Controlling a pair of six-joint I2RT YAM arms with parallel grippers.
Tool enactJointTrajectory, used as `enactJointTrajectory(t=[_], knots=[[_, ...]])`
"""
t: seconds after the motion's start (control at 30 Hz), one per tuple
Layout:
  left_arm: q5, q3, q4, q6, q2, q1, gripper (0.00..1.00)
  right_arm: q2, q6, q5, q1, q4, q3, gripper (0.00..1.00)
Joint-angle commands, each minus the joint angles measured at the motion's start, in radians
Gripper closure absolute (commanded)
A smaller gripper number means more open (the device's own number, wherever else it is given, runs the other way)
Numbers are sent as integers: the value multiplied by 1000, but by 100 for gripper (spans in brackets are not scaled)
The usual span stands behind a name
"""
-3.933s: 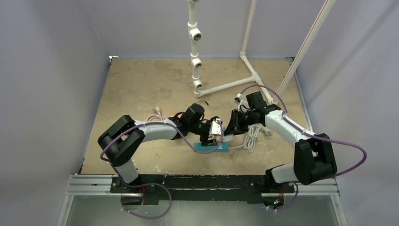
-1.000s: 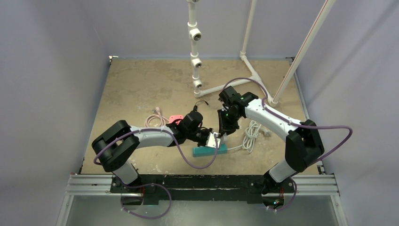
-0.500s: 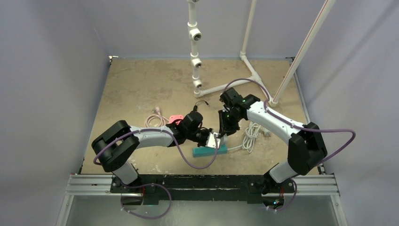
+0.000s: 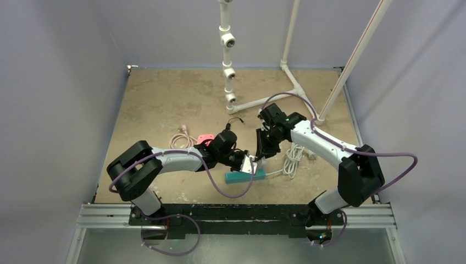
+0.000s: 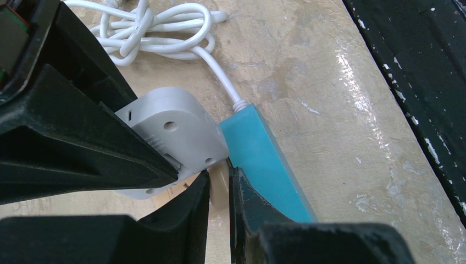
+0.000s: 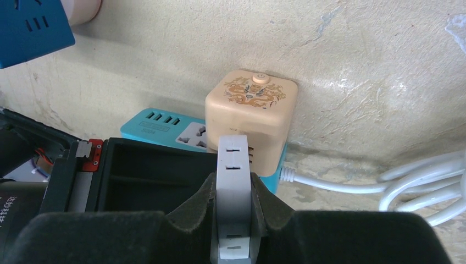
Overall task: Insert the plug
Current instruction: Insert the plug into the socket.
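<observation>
**White plug held at the cube's face**

A worn tan table stands between lavender walls, with a white pipe frame at 12 to 1 o'clock. The teal power strip lies toward 6 o'clock, its white cord coiled at its 2 o'clock. The right gripper is clamped on the white plug, held edge-on. The cream cube, seated on the strip's cord end, stands at 12 o'clock of those jaws; whether they touch is unclear. The left gripper is narrowed onto a cream sliver, apparently the cube.
</observation>
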Motion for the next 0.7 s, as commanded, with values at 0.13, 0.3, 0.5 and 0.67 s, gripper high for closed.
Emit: enactJointTrajectory(t=[0.13,0.3,0.5,0.67], knots=[[-47,-26,-186,4,20,-2,100,60,-36,-12,11,-77,-98,100],[-68,-9,-237,-20,5,1,100,52,-40,-8,5,-81,-102,100],[-104,18,-267,-47,-20,3,100,35,-42,4,2,-82,-108,100],[-120,38,-307,-61,-35,9,100,-1,-20,15,1,-76,-134,100]])
